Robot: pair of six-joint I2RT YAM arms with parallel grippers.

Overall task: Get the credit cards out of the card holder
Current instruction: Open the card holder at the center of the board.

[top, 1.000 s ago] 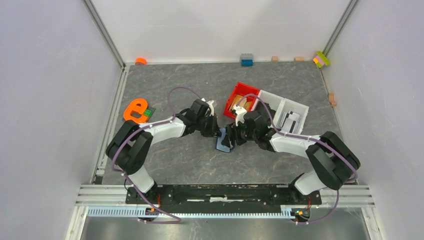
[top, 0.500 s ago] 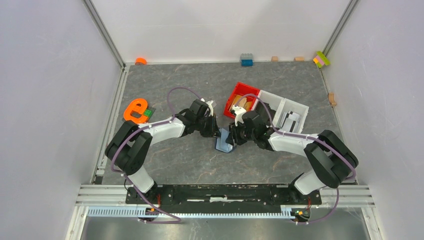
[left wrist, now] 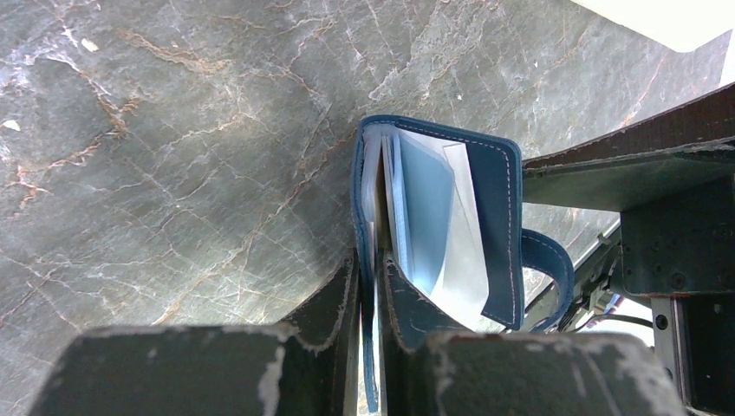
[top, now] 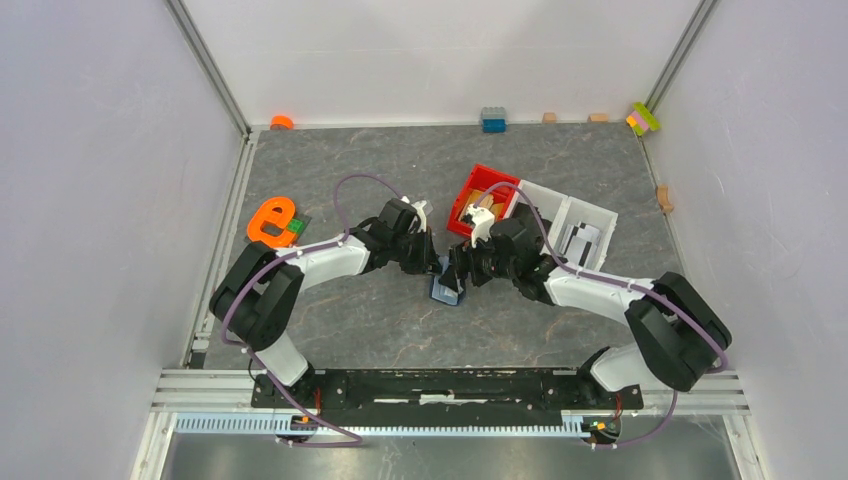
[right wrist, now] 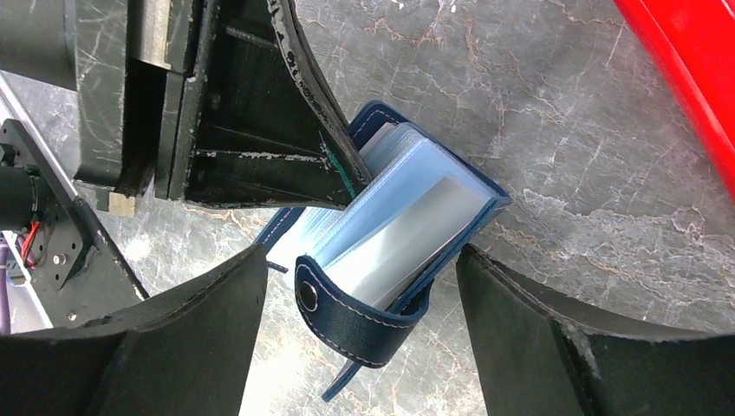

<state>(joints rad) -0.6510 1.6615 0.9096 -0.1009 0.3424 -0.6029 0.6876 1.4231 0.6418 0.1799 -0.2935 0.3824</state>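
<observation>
The card holder [top: 446, 289], a dark navy wallet with light blue clear pockets, stands half open on the table between both arms. My left gripper [left wrist: 371, 270] is shut on one navy cover [left wrist: 362, 191], while the pockets [left wrist: 429, 217] fan out to the right. My right gripper [right wrist: 361, 256] is open, its fingers [right wrist: 217, 303] on either side of the holder's far cover and snap tab [right wrist: 347, 316] without touching them. The left gripper's finger [right wrist: 303, 78] reaches in from above. No credit cards show in the pockets; they are hidden or out of view.
A red tray [top: 497, 178] with tan pieces and a white tray [top: 590, 215] sit just behind the right arm; the red rim [right wrist: 693, 61] is close. An orange shape [top: 270, 220] lies at the left. Small blocks [top: 492, 118] line the back edge.
The right arm has edged left toward the holder, its jaws now standing wide around the tab. The left gripper and the holder have stayed put.
</observation>
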